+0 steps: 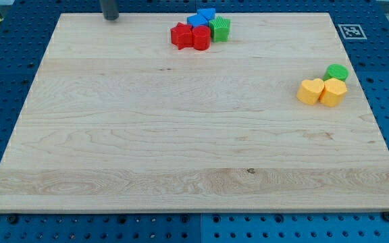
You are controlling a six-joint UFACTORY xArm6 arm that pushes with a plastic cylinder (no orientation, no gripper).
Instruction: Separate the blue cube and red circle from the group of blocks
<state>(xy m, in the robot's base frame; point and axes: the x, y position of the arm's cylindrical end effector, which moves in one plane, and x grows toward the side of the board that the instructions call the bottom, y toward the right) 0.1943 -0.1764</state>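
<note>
A tight group of blocks sits at the view's top centre of the wooden board (181,135). It holds a red star (179,35), a red circle (200,38), a blue cube (196,21), a second blue block (207,14) and a green star (219,29), all touching. My tip (110,18) is at the view's top edge, well to the left of the group and apart from every block.
A second cluster lies at the view's right: a yellow heart (310,91), a yellow hexagon-like block (333,92) and a green circle (337,72). A fiducial marker (351,31) is at the board's top right corner. Blue perforated table surrounds the board.
</note>
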